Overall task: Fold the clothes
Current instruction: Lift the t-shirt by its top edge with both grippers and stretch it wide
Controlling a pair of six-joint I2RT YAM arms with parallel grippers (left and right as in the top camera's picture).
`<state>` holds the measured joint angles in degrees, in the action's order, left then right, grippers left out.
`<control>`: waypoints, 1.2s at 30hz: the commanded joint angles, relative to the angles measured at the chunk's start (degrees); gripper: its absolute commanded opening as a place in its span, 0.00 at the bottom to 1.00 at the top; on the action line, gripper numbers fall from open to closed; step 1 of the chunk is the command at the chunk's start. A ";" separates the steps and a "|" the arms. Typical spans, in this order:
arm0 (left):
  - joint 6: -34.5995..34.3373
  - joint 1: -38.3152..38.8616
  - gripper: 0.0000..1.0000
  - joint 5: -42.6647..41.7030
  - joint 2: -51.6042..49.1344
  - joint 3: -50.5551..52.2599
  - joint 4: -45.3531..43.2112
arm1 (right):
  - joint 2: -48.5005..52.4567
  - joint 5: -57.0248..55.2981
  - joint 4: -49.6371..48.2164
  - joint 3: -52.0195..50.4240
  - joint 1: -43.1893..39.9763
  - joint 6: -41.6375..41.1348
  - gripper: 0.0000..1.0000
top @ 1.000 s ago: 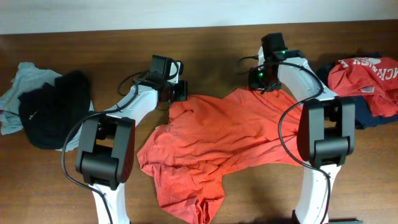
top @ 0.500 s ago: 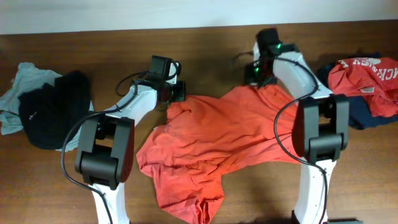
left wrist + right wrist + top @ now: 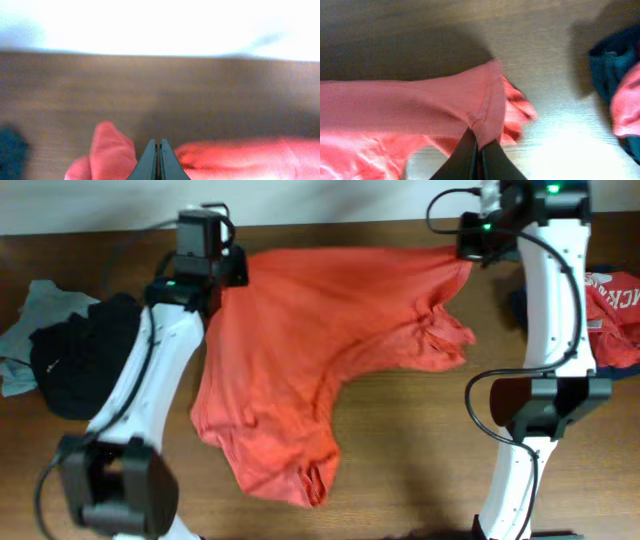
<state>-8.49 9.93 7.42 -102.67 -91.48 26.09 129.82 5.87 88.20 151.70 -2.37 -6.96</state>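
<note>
Brown wood surface (image 3: 420, 430) with a pale wall along the far edge, that was the whole setup. Biggest thing on it was the orange-red T-shirt (image 3: 300, 350). One edge was pulled out taut left to right along the far side, and the rest trailed down toward the near-left, so the long axis ran on a diagonal from far right to near left. A bunched flap stuck out on the right side. Honestly couldn't tell which end was the collar.

The left arm (image 3: 150, 370) reached up along the left of the shirt, and the right arm (image 3: 560, 300) did the same on the right.

Off to the left sat a black garment (image 3: 85, 365) lying partly over a pale grey-blue one (image 3: 30, 320), well apart from the shirt. At the right edge was a red piece with white lettering (image 3: 615, 300) next to something navy (image 3: 610, 60).

Left end effector (image 3: 159, 145) was clamped on the shirt's far-left corner, jaws pressed together with orange cloth bulging on both sides. Right end effector (image 3: 477, 142) was pinched on the far-right corner, the fabric gathered into a crease right at the tips and throwing a shadow on the wood.
</note>
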 commanded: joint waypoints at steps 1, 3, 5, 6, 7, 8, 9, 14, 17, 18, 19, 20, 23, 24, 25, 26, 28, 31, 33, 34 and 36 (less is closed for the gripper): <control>2.67 -0.26 0.01 7.23 5.73 -1.20 -0.09 | -2.99 -0.61 2.95 5.22 -1.14 0.55 0.04; 4.17 -0.26 0.01 7.61 8.39 -1.20 -0.09 | -4.09 -0.55 6.12 8.15 -1.60 0.52 0.04; 4.28 -0.33 0.01 9.42 10.25 -1.20 -0.09 | -5.27 -0.55 8.57 10.08 -1.99 0.52 0.04; 4.31 -0.37 0.01 10.56 11.37 -1.20 -0.07 | -6.21 -0.50 9.14 11.02 -2.27 0.50 0.04; 4.31 -0.37 0.01 11.06 11.96 -1.20 -0.07 | -7.13 -0.44 9.14 11.06 -2.45 0.44 0.04; 4.31 -0.37 0.01 11.67 12.96 -1.20 -0.04 | -8.39 -0.52 9.11 11.06 -2.56 -0.37 0.04; 4.61 -0.37 0.01 12.35 15.08 -1.20 0.20 | -10.95 -0.52 9.14 11.06 -2.62 -1.03 0.04; 5.57 -0.35 0.01 12.37 21.59 -1.20 0.66 | -18.97 -0.55 9.14 11.06 -2.64 -1.03 0.04; 5.55 -0.35 0.01 12.37 25.94 -1.20 0.66 | -23.78 -1.27 9.14 11.06 -2.62 -1.07 0.04; 5.55 -0.35 0.01 12.37 27.91 -1.20 0.66 | -25.33 -2.25 9.14 11.06 -2.62 -1.60 0.04; 5.55 -0.35 0.01 12.37 29.44 -1.22 0.66 | -26.99 -3.34 9.14 11.06 -2.62 -2.19 0.04; 5.55 -0.35 0.01 12.35 31.78 -1.20 0.74 | -29.42 -4.50 9.14 11.06 -2.62 -2.38 0.04; 5.55 -0.17 0.01 12.33 36.83 -1.22 1.16 | -34.25 -5.95 9.11 11.06 -2.62 -2.58 0.04; 5.53 -0.11 0.01 12.28 38.64 -1.22 1.49 | -35.87 -6.32 9.11 11.02 -2.62 -2.67 0.04; 5.53 0.09 0.01 12.33 39.98 -1.22 1.81 | -36.96 -6.69 9.14 10.88 -2.62 -2.91 0.04; 5.55 0.46 0.01 12.33 42.25 -1.22 2.54 | -39.04 -6.84 9.14 10.67 -2.62 -2.97 0.04; 5.53 0.96 0.01 12.33 45.18 -1.22 3.65 | -42.10 -6.86 9.14 10.03 -2.62 -2.97 0.04; 5.53 1.57 0.01 12.33 48.65 -1.29 5.53 | -45.62 -7.08 9.14 8.72 -2.62 -2.99 0.04; 5.53 1.81 0.01 12.31 50.69 -1.33 6.49 | -47.89 -8.00 9.14 7.08 -2.62 -3.02 0.04; 5.53 1.81 0.01 12.31 51.56 -1.33 6.80 | -48.89 -8.48 9.14 6.12 -2.62 -3.02 0.04; 5.53 1.81 0.01 12.33 52.35 -1.36 6.95 | -50.71 -9.81 9.14 3.63 -2.62 -3.23 0.04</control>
<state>-4.05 12.12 16.43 -51.72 -91.74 33.30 80.20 2.96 96.97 158.26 -3.99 -9.30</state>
